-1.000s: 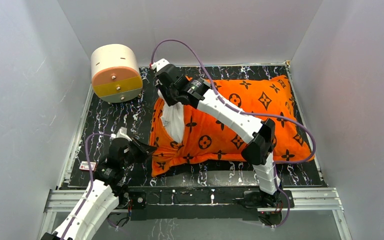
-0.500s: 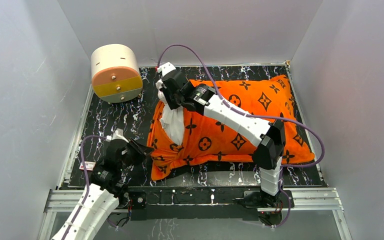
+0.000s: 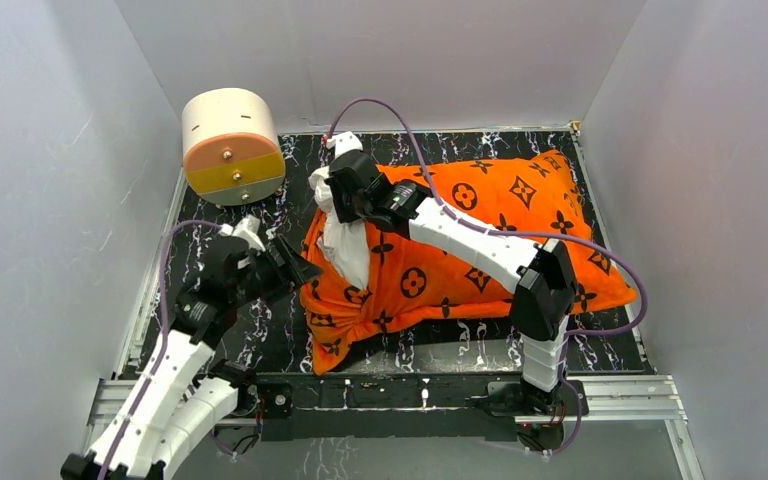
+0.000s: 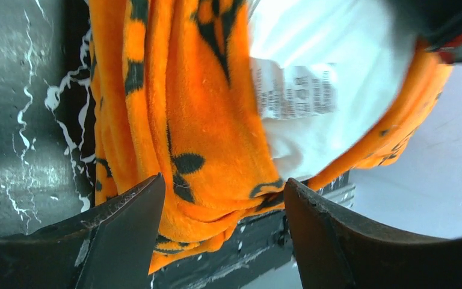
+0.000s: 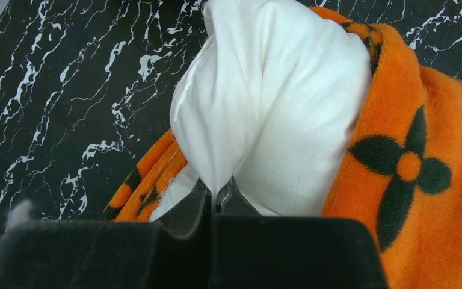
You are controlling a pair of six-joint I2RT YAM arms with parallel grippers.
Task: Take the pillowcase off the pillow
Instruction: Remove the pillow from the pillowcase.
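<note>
Right wrist, right fingers (image 5: 187,212) pinching pillow (image 5: 277,96), left fingers (image 4: 117,238) wide

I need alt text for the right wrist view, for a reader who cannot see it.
Shut jaws pinch a fold of the white pillow, which bulges out of the orange pillowcase on the right. Black marbled floor lies behind, at the left.

Pillow (image 3: 345,248) protruding from the left end of the pillowcase (image 3: 460,275) on the table (image 3: 215,235); cylinder (image 3: 230,145) behind, far left.
</note>
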